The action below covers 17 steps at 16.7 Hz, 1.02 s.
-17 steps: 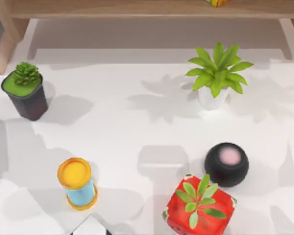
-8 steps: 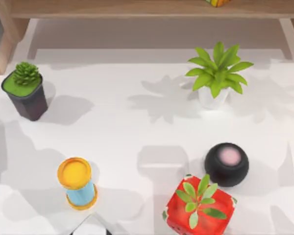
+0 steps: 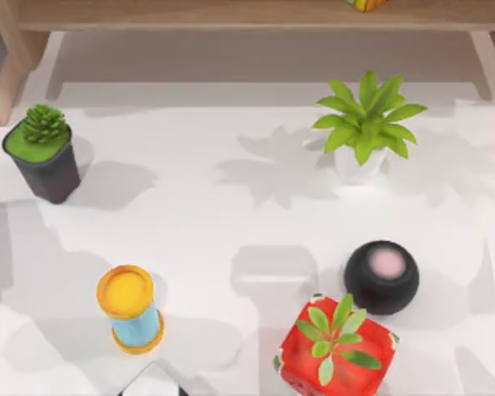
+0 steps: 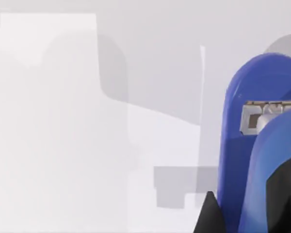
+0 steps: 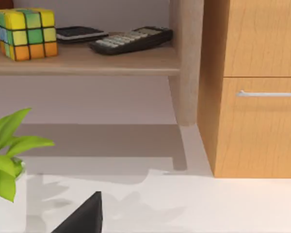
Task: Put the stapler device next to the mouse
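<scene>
The stapler [image 4: 262, 145] is blue with a metal staple slot and fills one side of the left wrist view, close to the camera, over the white table. A dark fingertip [image 4: 209, 216] of my left gripper [image 4: 250, 221] shows beside it, and another black part overlaps its near end. Whether the fingers clamp it is unclear. The mouse is out of view. One dark finger [image 5: 82, 217] of my right gripper rises at the edge of the right wrist view, facing the back shelf.
On the table stand a dark potted succulent [image 3: 43, 153], a leafy plant in a white pot [image 3: 363, 132], a yellow-topped blue cylinder [image 3: 130, 307], a black round object [image 3: 382, 276] and a red potted plant [image 3: 337, 346]. A shelf [image 5: 87, 60] and drawer cabinet [image 5: 257, 97] line the back.
The soft shadows on the table's left side have shifted slightly. None of the objects in the top view has moved.
</scene>
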Available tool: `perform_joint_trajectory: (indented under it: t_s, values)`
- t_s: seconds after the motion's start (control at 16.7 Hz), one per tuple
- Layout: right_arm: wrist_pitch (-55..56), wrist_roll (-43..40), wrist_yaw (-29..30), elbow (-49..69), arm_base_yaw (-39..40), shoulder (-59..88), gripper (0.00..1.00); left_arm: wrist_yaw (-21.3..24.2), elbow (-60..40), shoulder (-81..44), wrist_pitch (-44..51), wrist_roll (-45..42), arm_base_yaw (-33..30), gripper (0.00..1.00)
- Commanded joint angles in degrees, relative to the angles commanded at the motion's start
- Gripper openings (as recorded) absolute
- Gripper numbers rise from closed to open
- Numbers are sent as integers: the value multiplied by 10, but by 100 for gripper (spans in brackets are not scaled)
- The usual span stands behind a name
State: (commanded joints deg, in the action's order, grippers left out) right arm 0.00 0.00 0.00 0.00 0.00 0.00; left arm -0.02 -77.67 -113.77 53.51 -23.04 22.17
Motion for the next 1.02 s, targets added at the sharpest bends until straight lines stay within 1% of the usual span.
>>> perform_joint_trajectory:
  t_s: [0.18, 0.48, 1.02]
  values:
    - [0, 0, 0, 0, 0, 0, 100, 8, 12, -13, -23, -2, -2, 0]
    - [0, 0, 0, 0, 0, 0, 100, 9, 14, -15, -24, -2, -2, 0]
    - [0, 0, 0, 0, 0, 0, 100, 9, 14, -15, -24, -2, -2, 68]
